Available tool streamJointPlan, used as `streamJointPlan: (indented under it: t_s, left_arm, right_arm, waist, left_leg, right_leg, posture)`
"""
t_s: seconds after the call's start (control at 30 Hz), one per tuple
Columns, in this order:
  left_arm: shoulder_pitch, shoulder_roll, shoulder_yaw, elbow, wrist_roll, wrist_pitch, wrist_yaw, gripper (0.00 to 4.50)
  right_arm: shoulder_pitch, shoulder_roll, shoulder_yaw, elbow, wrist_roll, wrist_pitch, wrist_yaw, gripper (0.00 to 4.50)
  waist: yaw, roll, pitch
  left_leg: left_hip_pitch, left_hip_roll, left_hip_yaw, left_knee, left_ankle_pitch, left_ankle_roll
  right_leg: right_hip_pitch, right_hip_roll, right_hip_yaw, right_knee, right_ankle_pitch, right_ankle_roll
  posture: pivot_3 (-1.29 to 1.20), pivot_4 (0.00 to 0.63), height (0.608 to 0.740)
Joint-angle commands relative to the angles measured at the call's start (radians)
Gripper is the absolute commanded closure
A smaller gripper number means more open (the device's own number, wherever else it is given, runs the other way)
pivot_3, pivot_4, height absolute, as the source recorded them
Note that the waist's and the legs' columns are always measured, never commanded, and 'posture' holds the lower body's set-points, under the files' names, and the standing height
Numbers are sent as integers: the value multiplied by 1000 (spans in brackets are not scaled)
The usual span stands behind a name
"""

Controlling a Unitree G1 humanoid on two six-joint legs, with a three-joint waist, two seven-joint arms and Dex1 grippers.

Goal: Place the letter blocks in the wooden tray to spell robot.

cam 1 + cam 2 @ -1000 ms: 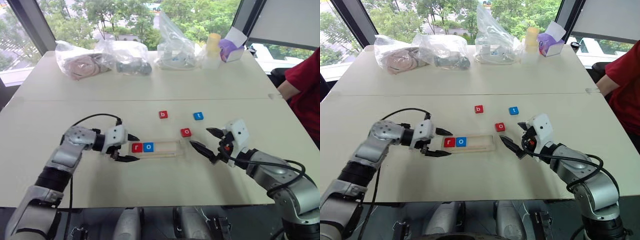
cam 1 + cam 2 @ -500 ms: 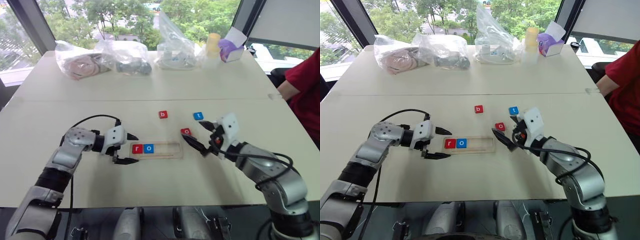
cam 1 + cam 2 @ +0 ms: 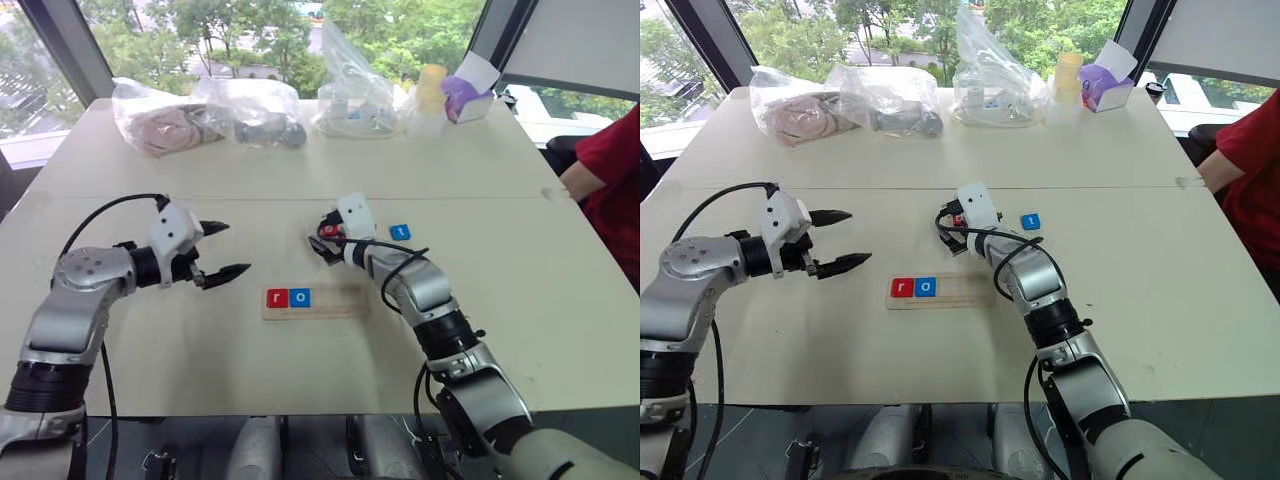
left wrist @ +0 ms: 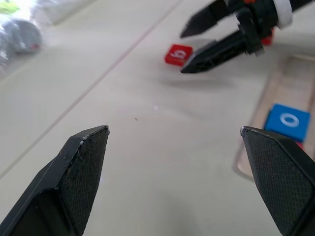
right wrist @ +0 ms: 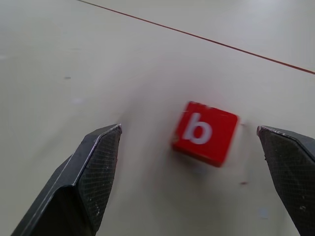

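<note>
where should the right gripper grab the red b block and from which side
Grip the red b block across two opposite side edges, coming down from above. It lies flat on the table, clear of other blocks, so only its thin sides offer purchase. The right gripper is open with the block between its fingers, probably well placed to close.

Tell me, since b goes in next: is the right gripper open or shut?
Open: the right gripper has its fingers spread either side of the red b block, not touching it.

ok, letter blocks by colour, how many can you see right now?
Red: 3, r block in the wooden tray, b and o blocks on the table
Blue: 2, o block in the tray, t block on the table
Total: 5 in view
</note>
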Motion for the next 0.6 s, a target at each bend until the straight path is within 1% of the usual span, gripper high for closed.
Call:
streamJointPlan:
  t_s: [0.03, 0.2, 0.27, 0.37, 0.4, 0.5, 0.53, 0.6]
  left_arm:
    - [40, -36, 72, -126, -24, 37, 114, 20]
    - [95, -46, 96, -261, -71, 125, 174, 20]
    - [94, -48, 101, -280, -76, 147, 200, 20]
    - [83, -54, 101, -280, -80, 155, 224, 0]
    - [81, -53, 95, -278, -78, 154, 228, 0]
    - [81, -42, 71, -275, -68, 141, 223, 0]
    - [79, -42, 67, -275, -68, 140, 223, 0]
    - [67, -44, 56, -281, -84, 148, 213, 0]
  right_arm:
    - [-61, 58, -26, 56, -37, -31, -52, 0]
    - [-85, 119, -65, 115, -35, -20, -75, 0]
    - [-86, 144, -79, 135, -28, -12, -76, 0]
    - [-79, 167, -85, 161, -42, -28, -84, 881]
    - [-79, 170, -87, 166, -47, -32, -91, 1351]
    - [-86, 176, -94, 174, -58, -38, -100, 2946]
    - [-90, 176, -96, 174, -62, -39, -100, 3365]
    - [-94, 152, -90, 135, -82, -51, -94, 3355]
  waist:
    - [-6, 0, 0]
    - [-22, 0, 0]
    - [-23, 0, 0]
    - [-24, 0, 0]
    - [-25, 0, 0]
    - [-25, 0, 0]
    - [-25, 0, 0]
    - [-24, 0, 0]
  left_leg:
    - [0, 1, 0, 0, 0, 0]
    - [0, 1, 0, -1, 0, 0]
    - [0, 1, 0, -1, 0, 0]
    - [1, 1, 0, 0, 0, -1]
    - [1, 1, 0, -1, 0, -1]
    - [1, 1, 0, -1, 0, -1]
    - [1, 1, 0, -1, 0, -1]
    - [1, 1, 0, -1, 0, -1]
  right_leg:
    - [-1, 1, 0, 1, 0, 0]
    - [-1, 1, 1, 2, 0, -1]
    - [-1, 1, 1, 2, 0, -1]
    - [-1, 1, 1, 2, 1, -1]
    - [-1, 1, 0, 2, 1, -1]
    - [-1, 1, 1, 2, 1, -1]
    - [-1, 1, 1, 2, 1, -1]
    - [-1, 1, 1, 2, 1, -1]
  posture:
    - [0, 150, 740]
    - [0, 150, 740]
    - [0, 150, 740]
    - [0, 150, 740]
    - [0, 150, 740]
    - [0, 150, 740]
    - [0, 150, 740]
    - [0, 150, 740]
